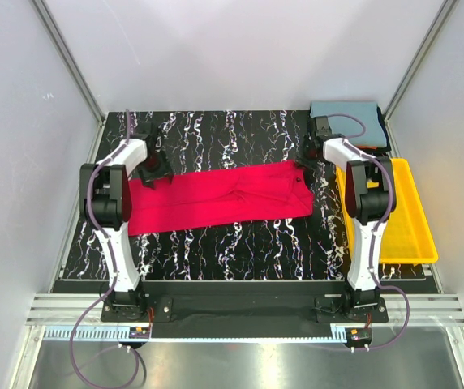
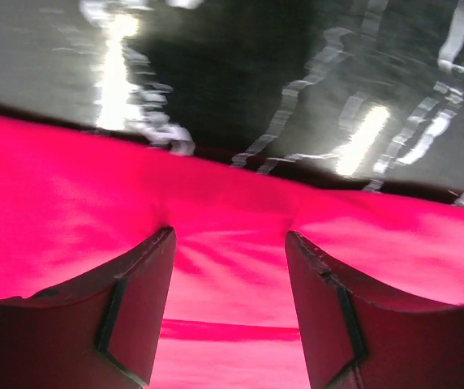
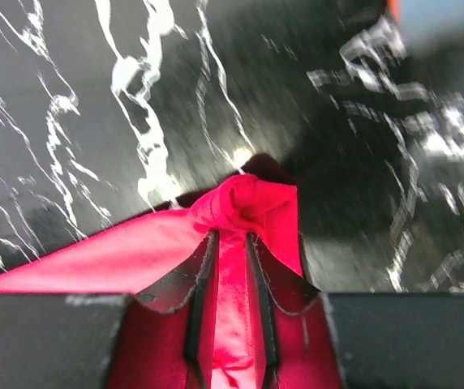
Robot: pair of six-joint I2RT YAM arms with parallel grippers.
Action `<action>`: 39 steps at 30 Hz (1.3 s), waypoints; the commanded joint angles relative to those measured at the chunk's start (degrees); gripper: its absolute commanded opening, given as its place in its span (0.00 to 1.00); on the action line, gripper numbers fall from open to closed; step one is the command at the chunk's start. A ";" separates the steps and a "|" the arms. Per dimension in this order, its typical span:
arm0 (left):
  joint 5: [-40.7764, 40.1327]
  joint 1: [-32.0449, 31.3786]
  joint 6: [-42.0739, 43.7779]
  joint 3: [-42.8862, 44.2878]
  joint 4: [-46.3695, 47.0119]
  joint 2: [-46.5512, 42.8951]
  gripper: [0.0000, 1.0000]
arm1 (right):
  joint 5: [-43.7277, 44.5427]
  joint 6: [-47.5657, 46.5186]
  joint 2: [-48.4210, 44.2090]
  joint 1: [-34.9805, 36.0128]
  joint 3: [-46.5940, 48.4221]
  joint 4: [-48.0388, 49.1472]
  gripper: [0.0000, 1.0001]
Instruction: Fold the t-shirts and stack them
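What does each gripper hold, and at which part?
The right gripper pinches the red t-shirt at its far right corner; the left gripper is open, holding nothing.

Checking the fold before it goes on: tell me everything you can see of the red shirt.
The red shirt is soft, bright crimson cloth, laid out as a long, slightly wrinkled band across the table. The right fingers pinch its bunched far right corner. The left fingers stand open over its left end.
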 commanded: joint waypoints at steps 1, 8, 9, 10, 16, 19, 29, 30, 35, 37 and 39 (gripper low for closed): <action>-5.46 2.68 -1.17 -0.39 0.04 -6.01 0.63 | -0.35 -0.13 4.96 -0.36 6.97 -0.34 0.27; -4.60 4.17 -1.18 -1.88 1.01 -13.39 0.64 | -5.19 -0.40 17.79 -0.36 24.91 -0.07 0.28; -3.37 4.26 -1.09 -2.15 1.62 -13.92 0.63 | -5.54 -0.31 19.20 -0.36 27.28 -0.07 0.27; 0.82 4.26 -0.65 -2.50 2.67 -14.62 0.64 | -5.89 -0.14 21.91 -0.36 31.91 -0.07 0.27; 21.38 3.03 -2.49 -12.25 14.53 -21.48 0.64 | -6.33 -0.13 33.08 -0.54 53.52 -3.66 0.29; 25.28 0.84 -2.50 -14.45 15.25 -21.22 0.64 | -9.14 0.39 35.03 -0.54 60.15 -4.20 0.30; 26.52 1.97 -4.51 -22.80 15.33 -22.01 0.63 | -8.88 -0.66 15.54 -0.63 46.29 -4.29 0.55; 26.70 2.50 -5.39 -23.59 15.25 -22.19 0.63 | -8.88 -0.75 14.22 -0.63 45.07 -4.81 0.56; 21.08 5.31 -8.73 -30.35 15.33 -22.97 0.62 | -10.01 1.53 6.31 -0.54 39.62 -7.28 0.61; 19.15 5.84 -9.78 -33.25 15.51 -23.33 0.62 | -11.78 1.97 2.98 -0.54 34.35 -7.37 0.61; 17.30 6.19 -10.49 -35.19 15.77 -24.21 0.61 | -13.36 2.24 0.42 -0.54 27.53 -7.89 0.61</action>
